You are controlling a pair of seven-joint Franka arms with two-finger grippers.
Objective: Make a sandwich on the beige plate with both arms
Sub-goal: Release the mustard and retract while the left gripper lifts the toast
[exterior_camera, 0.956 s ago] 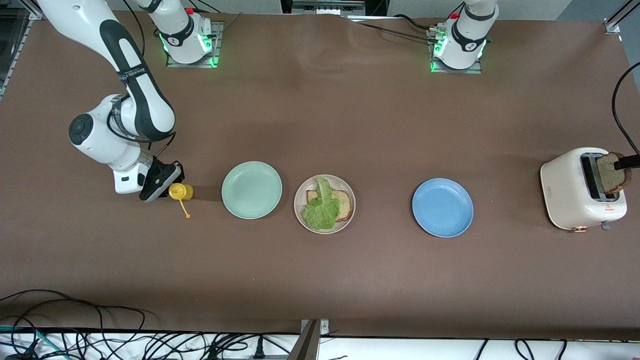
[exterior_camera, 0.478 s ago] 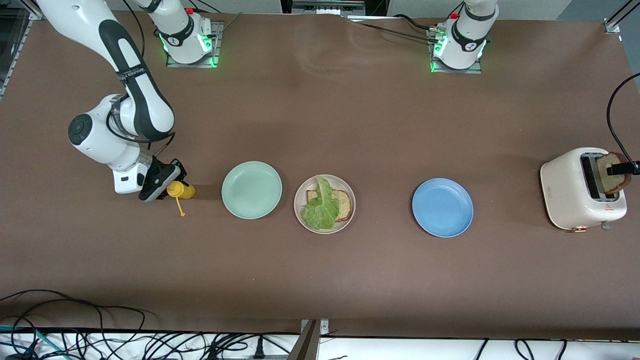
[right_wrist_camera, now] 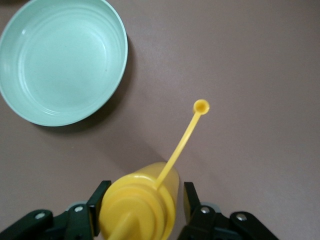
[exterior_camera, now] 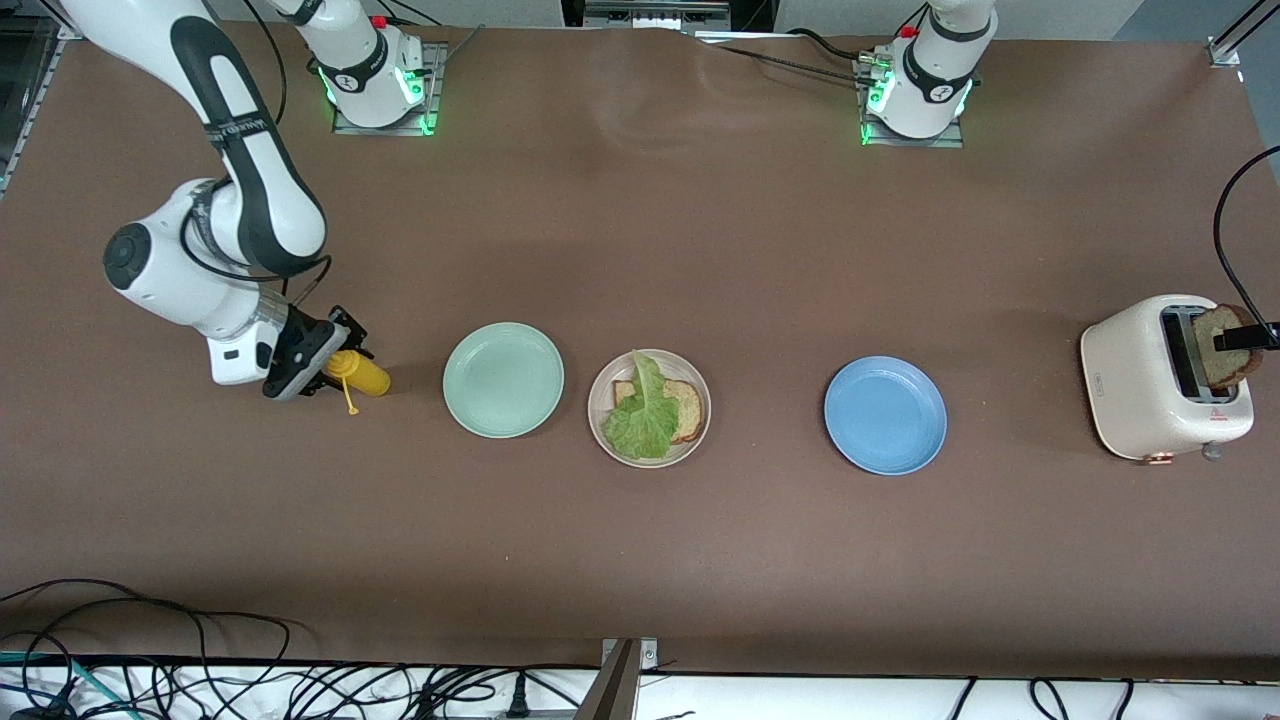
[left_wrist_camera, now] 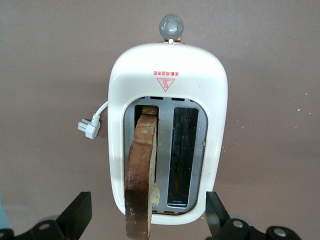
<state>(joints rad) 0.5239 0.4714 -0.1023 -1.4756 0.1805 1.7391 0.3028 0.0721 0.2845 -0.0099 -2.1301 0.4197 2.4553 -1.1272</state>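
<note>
- Right gripper [right_wrist_camera: 146, 189], low at the right arm's end of the table: its jaws have spread over the last second and now flank the yellow mustard bottle [exterior_camera: 360, 376] loosely, a sliver of gap on one side. Not gripping it.
- The bottle has gone from tilted to standing upright beside the mint-green plate [exterior_camera: 503, 380], its cap dangling on its strap. Looks like a set-down and release.
- Left gripper [left_wrist_camera: 146, 202], over the toaster [exterior_camera: 1140, 385] at the left arm's end: fully spread, unchanged, holding nothing. Its fingers straddle the toaster top with the bread slice [left_wrist_camera: 140, 175] sticking up out of one slot between them.
- Beige plate [exterior_camera: 660, 458] sits between the mint-green plate and the blue plate [exterior_camera: 885, 415]. It carries one bread slice [exterior_camera: 688, 405] with the lettuce leaf [exterior_camera: 640, 415] on top.
- Meaning: sauce step looks finished. The sandwich still lacks its top slice, so the left arm probably has to close on the toast and carry it over.
</note>
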